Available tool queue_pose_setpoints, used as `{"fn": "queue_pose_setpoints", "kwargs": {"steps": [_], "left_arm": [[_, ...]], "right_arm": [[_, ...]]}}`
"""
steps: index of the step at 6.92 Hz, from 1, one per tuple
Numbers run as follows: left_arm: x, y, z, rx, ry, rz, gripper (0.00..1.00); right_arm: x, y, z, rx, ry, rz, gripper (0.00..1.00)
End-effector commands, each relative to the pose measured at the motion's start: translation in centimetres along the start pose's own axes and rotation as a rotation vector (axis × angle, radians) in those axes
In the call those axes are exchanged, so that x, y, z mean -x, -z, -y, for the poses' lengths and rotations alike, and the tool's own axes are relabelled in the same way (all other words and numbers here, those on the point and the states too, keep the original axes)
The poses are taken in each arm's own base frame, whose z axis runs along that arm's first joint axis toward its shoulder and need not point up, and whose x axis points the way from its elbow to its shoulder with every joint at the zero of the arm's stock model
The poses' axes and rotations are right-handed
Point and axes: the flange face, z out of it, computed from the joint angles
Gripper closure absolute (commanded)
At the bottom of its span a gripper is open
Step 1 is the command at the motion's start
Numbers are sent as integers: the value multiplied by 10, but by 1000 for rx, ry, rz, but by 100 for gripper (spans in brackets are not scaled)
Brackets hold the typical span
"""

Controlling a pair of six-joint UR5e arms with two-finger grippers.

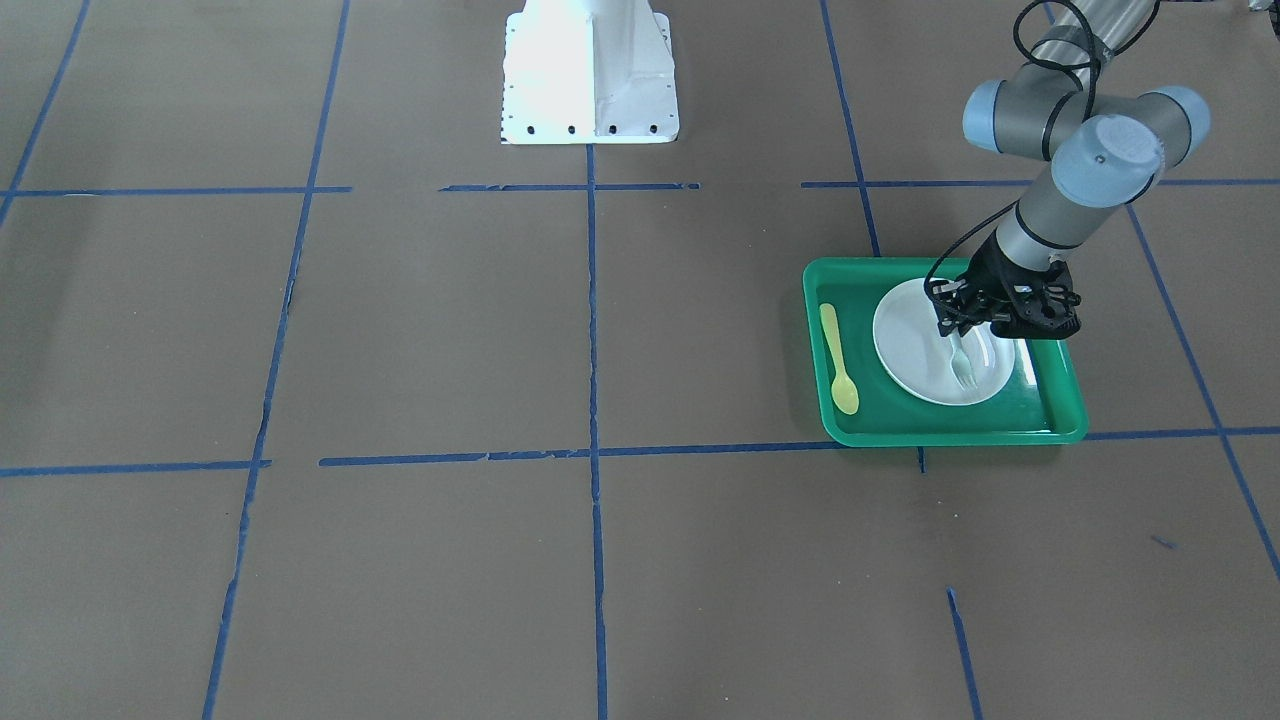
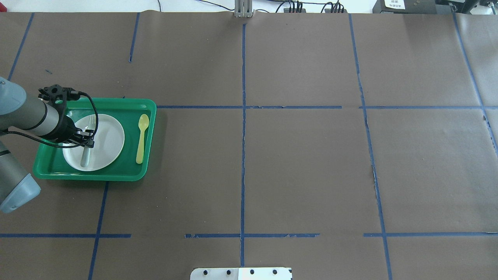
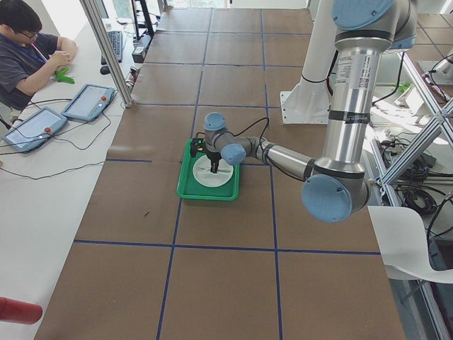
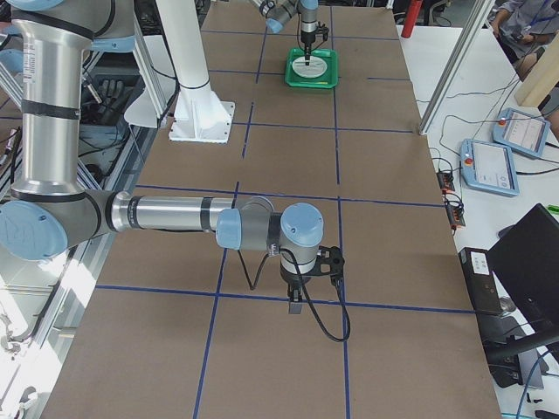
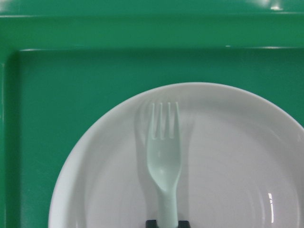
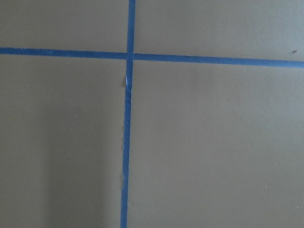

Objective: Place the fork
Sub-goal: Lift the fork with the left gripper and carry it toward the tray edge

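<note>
On the green tray [image 2: 116,102], over the white plate [image 2: 111,136], the left gripper [image 2: 86,142] pinches the fork [image 5: 164,161] by its handle. It should carry the fork off the plate to the tray beside it, then part its fingers. The left wrist view shows the tines and an offset shadow that hints the fork is not yet resting on the plate. The right gripper [image 4: 297,301] shows only in the exterior right view, and its state cannot be told.

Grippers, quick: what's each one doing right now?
Left gripper: closed on the fork by its handle, over the white plate.
Right gripper: seen only from the side camera; open or closed cannot be told.
</note>
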Motion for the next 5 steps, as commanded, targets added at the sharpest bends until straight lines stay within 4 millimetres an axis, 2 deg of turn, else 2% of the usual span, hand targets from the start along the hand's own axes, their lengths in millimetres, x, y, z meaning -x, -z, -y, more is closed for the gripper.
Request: {"fn": "queue_pose_setpoints", "kwargs": {"steps": [1, 3, 5], "left_arm": [[26, 36, 3, -49, -1, -1, 100], [62, 39, 8, -64, -23, 29, 100], [87, 30, 9, -49, -46, 63, 100]], "right_arm": [[0, 0, 0, 0, 1, 0, 0], [0, 0, 0, 0, -1, 0, 0], [0, 0, 0, 0, -1, 0, 0]]}}
